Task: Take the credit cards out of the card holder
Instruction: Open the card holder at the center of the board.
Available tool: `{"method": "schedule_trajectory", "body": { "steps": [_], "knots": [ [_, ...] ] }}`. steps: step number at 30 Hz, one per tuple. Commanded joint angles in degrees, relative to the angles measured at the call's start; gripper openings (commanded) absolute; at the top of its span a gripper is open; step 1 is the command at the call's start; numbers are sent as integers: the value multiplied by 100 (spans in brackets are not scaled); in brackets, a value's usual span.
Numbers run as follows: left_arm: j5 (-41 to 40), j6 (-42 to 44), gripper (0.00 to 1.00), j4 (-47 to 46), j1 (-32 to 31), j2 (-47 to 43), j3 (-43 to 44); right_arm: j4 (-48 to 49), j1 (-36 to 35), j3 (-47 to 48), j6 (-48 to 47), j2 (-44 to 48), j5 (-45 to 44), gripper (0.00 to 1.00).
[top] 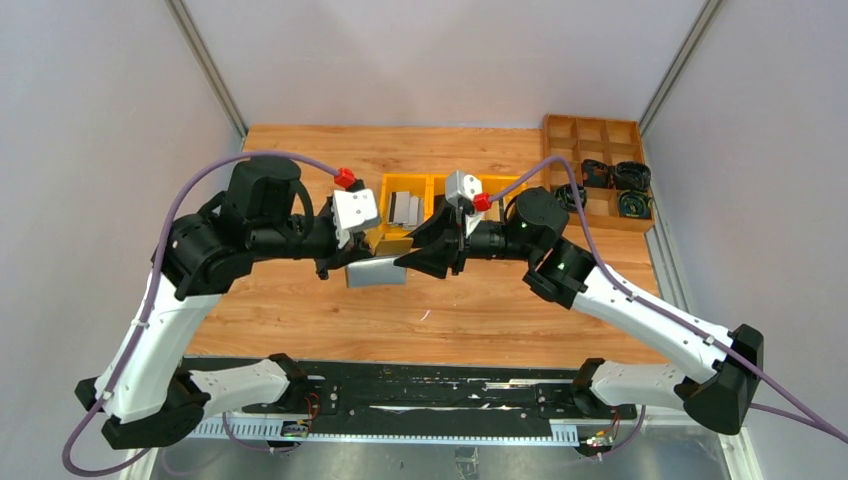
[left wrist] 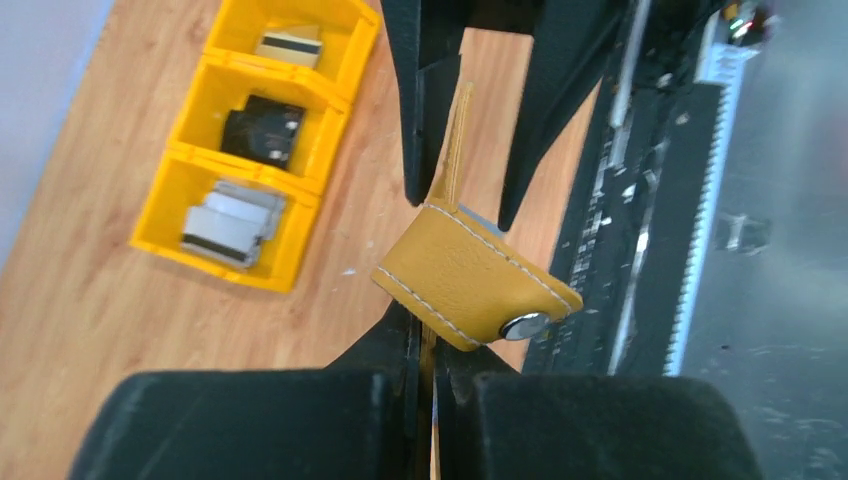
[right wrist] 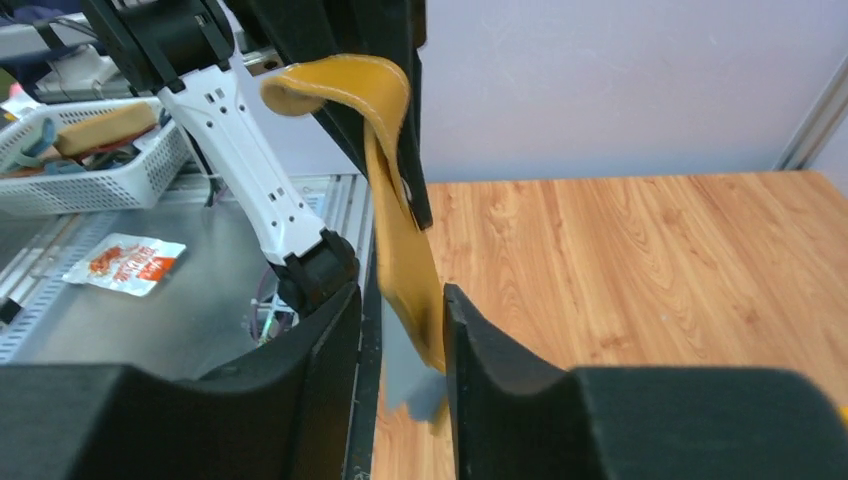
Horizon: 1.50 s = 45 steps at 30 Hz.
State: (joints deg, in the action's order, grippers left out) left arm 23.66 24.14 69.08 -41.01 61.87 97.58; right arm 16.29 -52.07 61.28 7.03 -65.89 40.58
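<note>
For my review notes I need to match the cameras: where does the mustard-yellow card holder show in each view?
Top external: the card holder is at the centre of the picture, between the two arms, silvery face showing.
Left wrist: the card holder is at the centre, a mustard flap with a snap stud.
Right wrist: the card holder is left of centre, a mustard strip hanging down.
Shared landmark: the wooden table top.
</note>
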Motion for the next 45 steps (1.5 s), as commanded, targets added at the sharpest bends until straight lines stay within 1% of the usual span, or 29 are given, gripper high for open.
{"method": "schedule_trajectory", "body": {
  "steps": [1,3,5,6,8,11,13,17,20,21,22,23,26,28,30,33,41,42,43,44,45],
  "knots": [
    [1178,-764,0,-176,459,286,376,482,62,87,160,167,288,48],
    [1903,-1094,0,-182,1020,534,651,529,143,-73,173,269,488,58],
    [2655,-1351,0,-186,1516,762,1004,632,288,-316,269,444,714,66],
    [3045,-1554,0,-188,1723,878,1179,753,368,-511,371,579,842,68],
    [3527,-1883,0,-185,2048,1176,1518,919,407,-712,425,735,1114,71],
    [4313,-2488,0,-176,2204,1492,1751,964,409,-952,367,875,1265,73],
    [4369,-2585,0,-167,2203,1525,1747,1000,409,-984,373,856,1139,72],
    [4344,-2705,0,-284,2203,1402,1563,1299,417,-995,468,716,854,67],
    [4356,-2866,0,-516,2204,1250,1355,1429,425,-979,442,664,581,59],
    [4335,-2965,0,-645,2213,1192,1279,1451,433,-972,438,650,544,55],
    [4346,-3163,0,-879,2224,1100,1140,1472,441,-963,423,627,520,50],
    [4356,-3271,0,-1033,2228,1047,1063,1473,443,-962,423,623,503,47],
    [4412,-4038,0,-1961,2257,783,626,1482,451,-962,409,595,491,37],
    [4472,-4888,0,-3039,2309,584,172,1411,447,-968,345,624,502,35],
    [4478,-5317,0,-3678,2350,426,-87,1304,450,-979,255,680,527,36],
    [4418,-5399,0,-3736,2355,396,-125,1215,450,-966,178,734,445,34],
    [4435,-5341,0,-3555,2352,344,-186,1412,453,-815,417,719,-276,17],
    [4429,-5276,0,-3467,2352,338,-179,1463,453,-806,481,710,-319,17],
    [4428,-5205,0,-3405,2352,336,-170,1526,460,-795,558,702,-313,19],
    [4416,-5158,0,-3378,2352,330,-169,1556,468,-786,604,688,-258,27],
    [4411,-5153,0,-3367,2352,323,-169,1554,472,-772,613,679,-154,32]
  ]
}}
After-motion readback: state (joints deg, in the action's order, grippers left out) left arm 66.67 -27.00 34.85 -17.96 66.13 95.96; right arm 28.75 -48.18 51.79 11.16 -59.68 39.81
